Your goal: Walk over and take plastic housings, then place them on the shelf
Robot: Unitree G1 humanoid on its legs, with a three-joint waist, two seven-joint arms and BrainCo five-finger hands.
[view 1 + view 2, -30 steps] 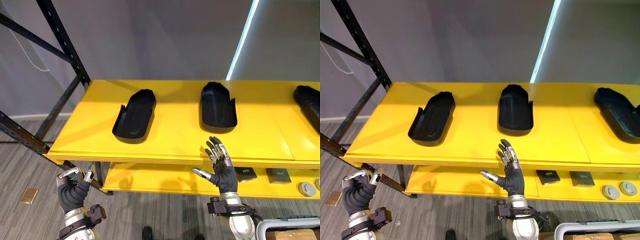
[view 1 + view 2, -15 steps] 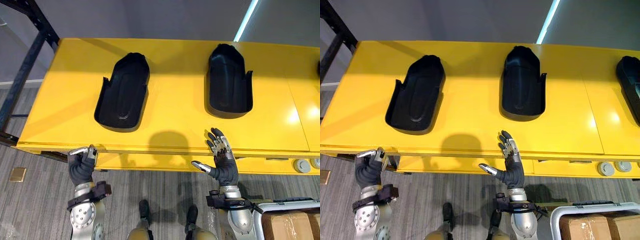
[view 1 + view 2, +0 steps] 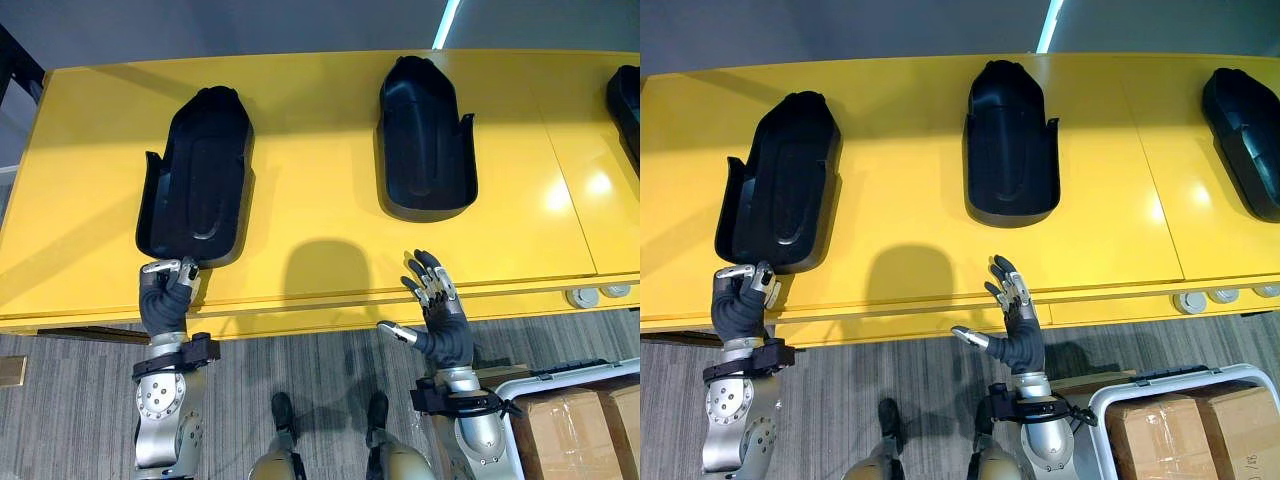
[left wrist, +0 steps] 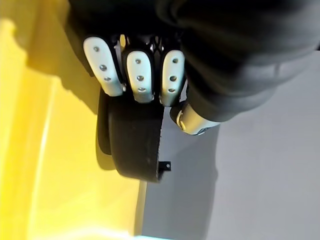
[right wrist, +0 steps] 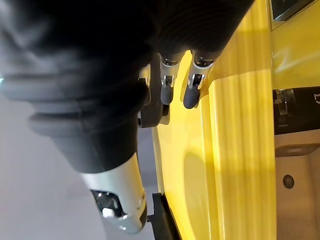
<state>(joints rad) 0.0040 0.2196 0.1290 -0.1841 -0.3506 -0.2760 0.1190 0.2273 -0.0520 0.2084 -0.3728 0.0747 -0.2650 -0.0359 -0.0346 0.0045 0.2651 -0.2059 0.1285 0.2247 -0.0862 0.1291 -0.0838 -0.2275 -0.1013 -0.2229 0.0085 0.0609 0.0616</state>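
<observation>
Closer now, both hands have reached the front edge of the bench (image 3: 320,200). My left hand (image 3: 168,292), curled and empty, sits just short of one plastic housing (image 3: 195,175); right hand (image 3: 437,312) spread. Grasp next, I reckon.

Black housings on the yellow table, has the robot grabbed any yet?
Not yet. Walking looks done: both hands are at the yellow table. Left hand is curled near the left housing; right hand is open, empty. Grabbing and shelving it, the middle housing and the right housing remains.

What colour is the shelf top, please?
The shelf top is yellow, best in left eye view.
</observation>
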